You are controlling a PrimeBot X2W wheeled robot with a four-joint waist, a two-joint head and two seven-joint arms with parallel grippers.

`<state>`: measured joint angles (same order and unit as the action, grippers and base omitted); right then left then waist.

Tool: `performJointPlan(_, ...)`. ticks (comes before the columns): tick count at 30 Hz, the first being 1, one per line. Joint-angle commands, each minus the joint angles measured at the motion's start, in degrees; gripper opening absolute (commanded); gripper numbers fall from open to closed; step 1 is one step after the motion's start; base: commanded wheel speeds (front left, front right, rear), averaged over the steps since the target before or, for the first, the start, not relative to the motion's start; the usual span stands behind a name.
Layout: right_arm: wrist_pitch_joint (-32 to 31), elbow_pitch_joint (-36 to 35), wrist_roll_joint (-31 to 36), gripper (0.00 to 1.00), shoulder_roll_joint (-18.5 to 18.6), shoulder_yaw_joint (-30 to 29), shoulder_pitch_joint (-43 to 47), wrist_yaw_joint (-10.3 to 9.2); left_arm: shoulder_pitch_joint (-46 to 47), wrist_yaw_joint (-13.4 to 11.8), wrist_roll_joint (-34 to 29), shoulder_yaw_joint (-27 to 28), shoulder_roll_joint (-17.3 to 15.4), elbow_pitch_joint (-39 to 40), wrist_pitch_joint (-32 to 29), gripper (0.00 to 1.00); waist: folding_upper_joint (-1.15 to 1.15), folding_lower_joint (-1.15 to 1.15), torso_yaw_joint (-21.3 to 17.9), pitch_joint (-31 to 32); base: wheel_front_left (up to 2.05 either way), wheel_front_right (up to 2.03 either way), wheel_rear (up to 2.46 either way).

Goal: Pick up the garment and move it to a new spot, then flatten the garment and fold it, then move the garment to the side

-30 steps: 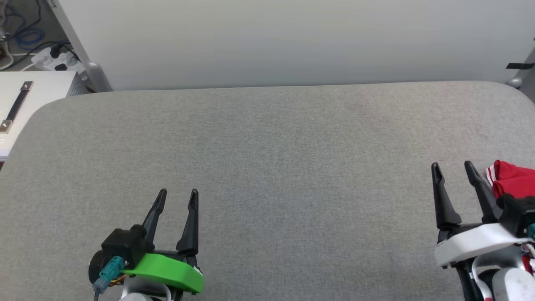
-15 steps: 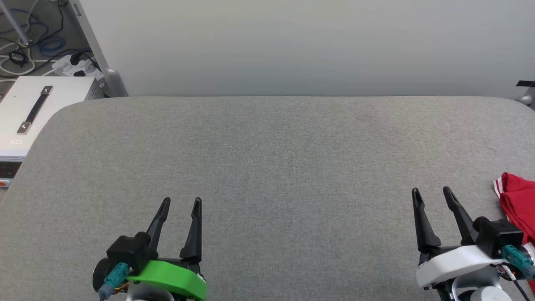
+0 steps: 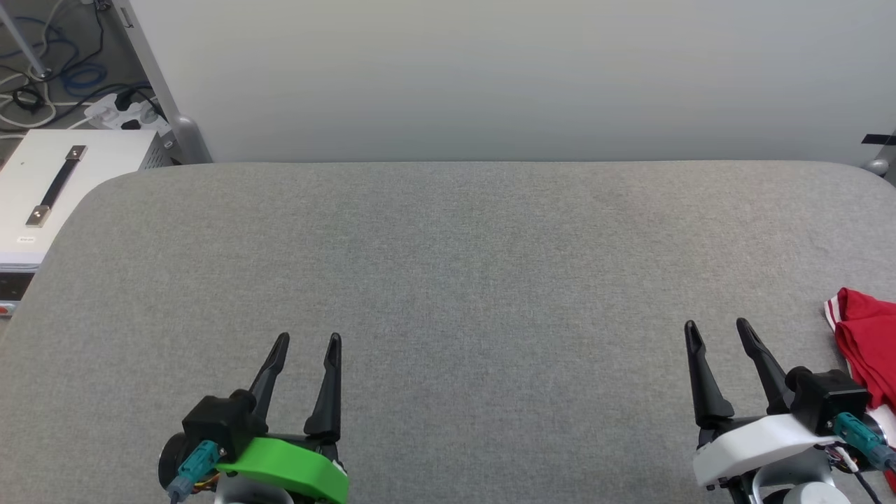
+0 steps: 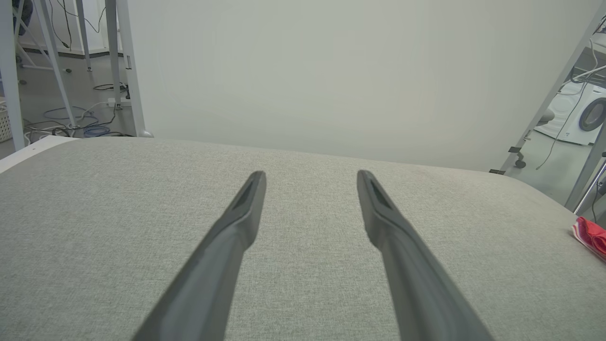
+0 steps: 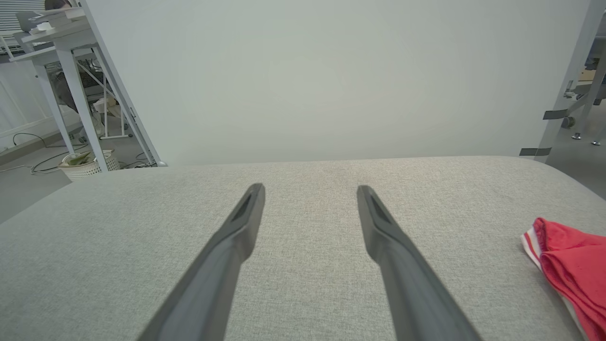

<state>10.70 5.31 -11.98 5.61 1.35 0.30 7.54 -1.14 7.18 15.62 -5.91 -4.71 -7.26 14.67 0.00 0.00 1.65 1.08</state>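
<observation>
While both arms sit low at the near edge of the grey fabric-covered table (image 3: 448, 266), the left end effector (image 3: 308, 339), on its green mount, has its two dark fingers spread wide with nothing between them. They point away from the robot toward the pale wall panel (image 3: 490, 77) behind the table. The right end effector (image 3: 717, 325), on a white mount, is spread just as wide and holds nothing; its fingers lean slightly to the left in the head view. Bare grey cloth shows through each gap in the wrist views. The fingertips hang well clear of the cloth.

The garment (image 3: 864, 336), a red shirt with a red-and-white striped trim edge, lies folded at the table's right edge. It is just beside the right end effector on its outer side and apart from its fingers. The right border of the head view cuts part of it off, so its full shape cannot be seen. In the left wrist view it is a small red patch at the far right, well apart from the left end effector.

Off the table's left corner stands a white box (image 3: 42, 182) with a black handle strap. Beyond it a power strip (image 3: 122, 112) and loose cables (image 3: 35, 84) lie on the floor.
</observation>
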Motion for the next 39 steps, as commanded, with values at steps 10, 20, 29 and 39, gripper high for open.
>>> performJointPlan(10,-0.02,0.03,-0.02,0.0,0.01,0.34,-0.03,0.0,0.04,0.13,1.25,-0.62,0.03,0.27,-0.09,0.0,0.0,0.0,-0.09,-0.27,0.0,0.0,0.0)
performJointPlan(20,-0.86,-0.39,0.92,0.0,-0.2,0.21,-0.05,0.0,0.13,-0.44,-0.08,-0.1,0.17,0.82,-1.24,0.0,0.0,0.0,-0.21,-0.33,0.0,0.0,0.0)
performJointPlan(29,-1.63,-0.77,1.78,0.0,-0.4,0.09,-0.07,-0.01,0.2,-0.97,-1.28,0.36,0.3,1.32,-2.28,0.0,0.0,0.0,-0.32,-0.39,0.0,0.0,0.0)
performJointPlan(39,-2.45,-1.18,2.71,0.0,-0.61,-0.04,-0.09,-0.01,0.29,-1.53,-2.58,0.87,0.44,1.86,-3.4,0.0,0.0,0.0,-0.44,-0.45,0.0,0.0,0.0)
